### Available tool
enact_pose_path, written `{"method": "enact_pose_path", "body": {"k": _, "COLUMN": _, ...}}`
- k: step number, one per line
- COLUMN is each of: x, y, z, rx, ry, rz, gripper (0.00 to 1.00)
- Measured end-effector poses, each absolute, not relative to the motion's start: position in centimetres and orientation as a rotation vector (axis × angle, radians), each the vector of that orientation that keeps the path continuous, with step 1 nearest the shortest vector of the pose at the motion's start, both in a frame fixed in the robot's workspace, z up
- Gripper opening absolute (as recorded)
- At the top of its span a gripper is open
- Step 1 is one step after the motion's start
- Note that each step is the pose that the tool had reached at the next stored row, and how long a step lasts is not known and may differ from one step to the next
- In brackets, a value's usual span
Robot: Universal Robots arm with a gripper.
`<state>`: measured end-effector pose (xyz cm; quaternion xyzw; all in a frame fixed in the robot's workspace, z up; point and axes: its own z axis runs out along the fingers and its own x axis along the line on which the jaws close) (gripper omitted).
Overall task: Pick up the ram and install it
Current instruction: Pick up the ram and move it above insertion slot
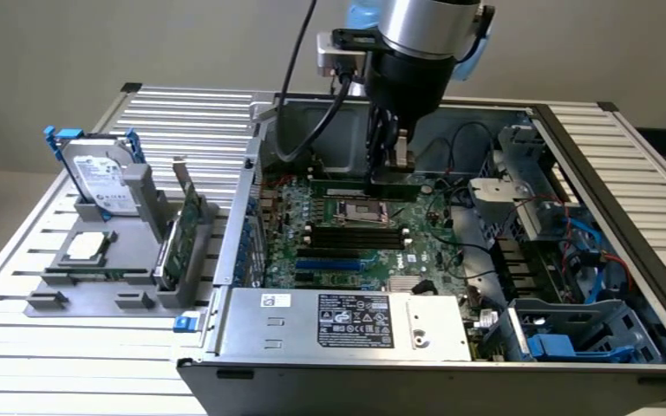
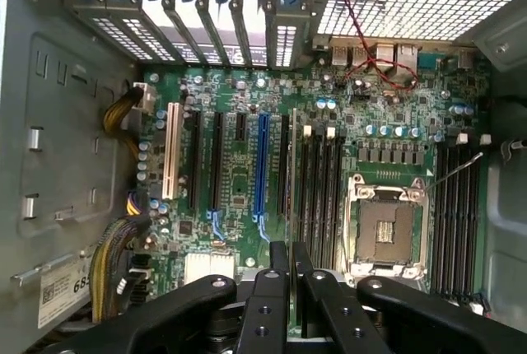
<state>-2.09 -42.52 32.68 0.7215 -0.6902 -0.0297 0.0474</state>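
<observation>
Upper centre of the exterior view: black robot gripper [image 1: 387,173] clamped nearly closed on long, thin green ram stick [image 1: 362,185], held on edge above black memory slots [image 1: 356,234] of green motherboard [image 1: 310,238], seemingly lined up for seating

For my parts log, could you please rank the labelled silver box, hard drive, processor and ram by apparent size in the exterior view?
1. labelled silver box
2. hard drive
3. processor and ram: too close to rank; the ram sits farther back.
</observation>
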Motion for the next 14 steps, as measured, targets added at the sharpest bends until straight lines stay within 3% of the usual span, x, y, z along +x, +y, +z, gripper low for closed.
{"method": "enact_pose_path", "body": {"k": 14, "x": -1.8, "y": -39.9, "z": 32.0, "rx": 2.191, "ry": -2.116, "rz": -0.091, "gripper": 0.14}}
